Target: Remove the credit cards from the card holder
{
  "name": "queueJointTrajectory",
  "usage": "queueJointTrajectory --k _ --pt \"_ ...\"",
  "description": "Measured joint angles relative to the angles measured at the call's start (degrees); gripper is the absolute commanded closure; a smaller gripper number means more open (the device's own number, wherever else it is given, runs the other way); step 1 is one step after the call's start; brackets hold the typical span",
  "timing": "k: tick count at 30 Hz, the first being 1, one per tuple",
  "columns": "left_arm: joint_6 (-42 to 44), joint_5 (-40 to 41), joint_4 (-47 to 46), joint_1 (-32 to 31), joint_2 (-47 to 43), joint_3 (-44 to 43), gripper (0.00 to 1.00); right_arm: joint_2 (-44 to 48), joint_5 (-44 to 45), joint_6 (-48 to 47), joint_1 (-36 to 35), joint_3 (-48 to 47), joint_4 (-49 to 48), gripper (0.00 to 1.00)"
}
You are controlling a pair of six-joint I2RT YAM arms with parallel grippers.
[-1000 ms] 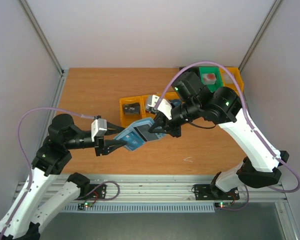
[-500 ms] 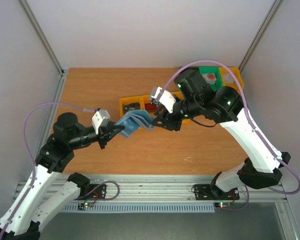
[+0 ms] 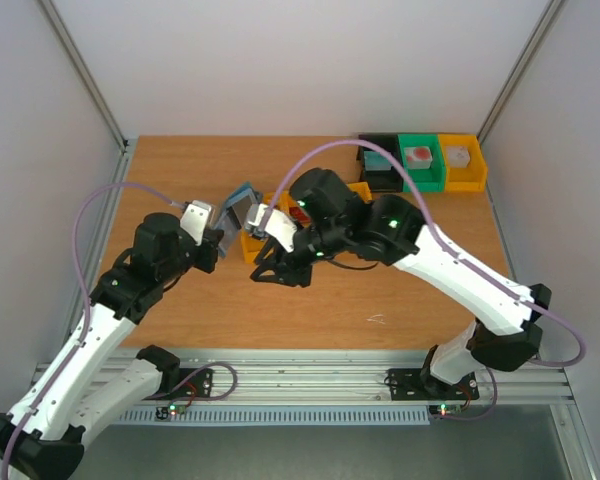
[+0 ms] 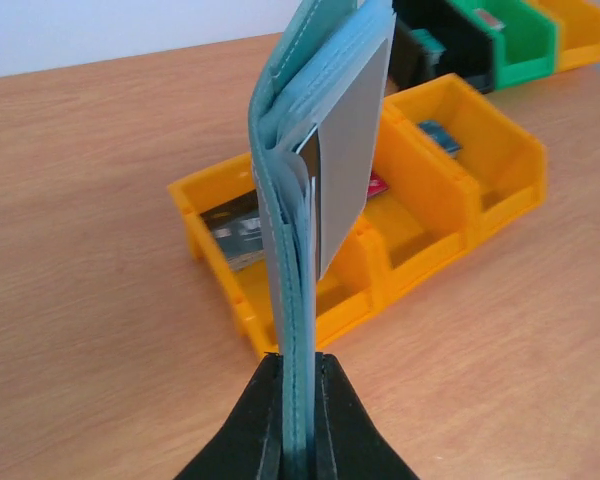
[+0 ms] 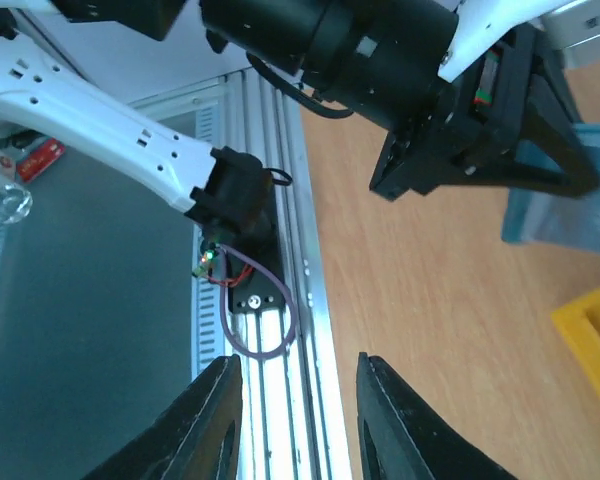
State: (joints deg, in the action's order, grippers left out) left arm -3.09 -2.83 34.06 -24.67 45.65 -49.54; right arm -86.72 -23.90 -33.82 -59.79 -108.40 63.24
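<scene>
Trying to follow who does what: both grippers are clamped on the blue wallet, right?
Not both: only the left gripper is clamped on the blue wallet. The right gripper is open and empty, as the right wrist view shows.

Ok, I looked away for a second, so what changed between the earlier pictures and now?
The left gripper carried the flat blue folding wallet toward the far side and a little left, and now holds it on edge beside the row of yellow plastic bins. The right gripper let go of the wallet and swung away, open and empty. The bins stayed put.
</scene>
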Motion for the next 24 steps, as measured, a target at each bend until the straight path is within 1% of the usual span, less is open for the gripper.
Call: queueJointTrajectory --k 2,4,9,11,14,20,24 --pt "-1.55 -3.43 -0.5 0.0 -0.35 -0.09 1.0 -1.07 -2.8 0.9 -0.2 2.75 -4.28 0.69" --pt "-3.93 -8.44 -1.75 0.0 -1.44 -0.02 1.0 -1.97 -5.44 2.16 1.38 5.35 -8.0 0.69" --pt "-9.62 -23.52 -12.02 0.0 -7.02 3.13 1.0 -1.66 -12.74 6.67 9.79 11.78 -17.33 0.72" --pt "-11.39 -28.98 -15.98 0.0 -8.13 4.26 1.0 -1.2 -14.27 7.67 12.72 13.11 -19.23 0.71" --pt "-12.92 -34.8 -20.41 0.52 -8.48 5.03 1.0 0.68 -17.22 8.37 14.75 14.29 -20.24 0.71" --pt "-12.94 -43.91 -24.33 0.42 -8.24 5.44 1.0 5.81 -19.98 7.52 15.8 14.56 -20.37 0.71" --pt "-12.94 -47.65 -26.36 0.42 -8.22 5.44 1.0 6.82 -20.72 6.49 16.59 14.32 -19.96 0.7"
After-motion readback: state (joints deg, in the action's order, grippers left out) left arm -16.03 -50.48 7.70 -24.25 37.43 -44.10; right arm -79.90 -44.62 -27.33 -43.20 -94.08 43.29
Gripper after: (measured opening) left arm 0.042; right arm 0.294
